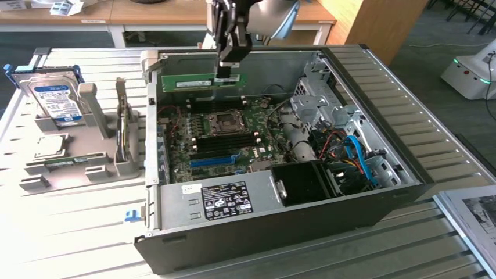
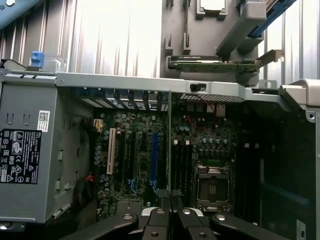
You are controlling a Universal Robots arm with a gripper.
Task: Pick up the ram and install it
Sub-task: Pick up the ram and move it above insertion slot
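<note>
We have the pick-up done: our gripper (image 1: 225, 74) is closed narrowly on the ram (image 1: 198, 83), pinching its top edge near one end, so most of the green stick reaches out sideways from the fingers (image 2: 157, 221). It hangs level and on edge, apart from everything beneath it.

What is left is the installing itself. The ram is inside the outline of the open computer case (image 1: 271, 232) but well above the motherboard (image 1: 203, 152). In the wrist view we look straight down its thin edge (image 2: 170, 150), which runs away from the fingertips across the board. The black memory slots (image 1: 232, 139) lie below the fingers beside the processor socket (image 1: 226, 120). We judge the stick is not lined up over a slot. Nothing is seated and no latch is touched.

Well off to the side of the fingers, outside the case, the grey parts holder (image 1: 85, 168) keeps the hard drive (image 1: 56, 99).
</note>
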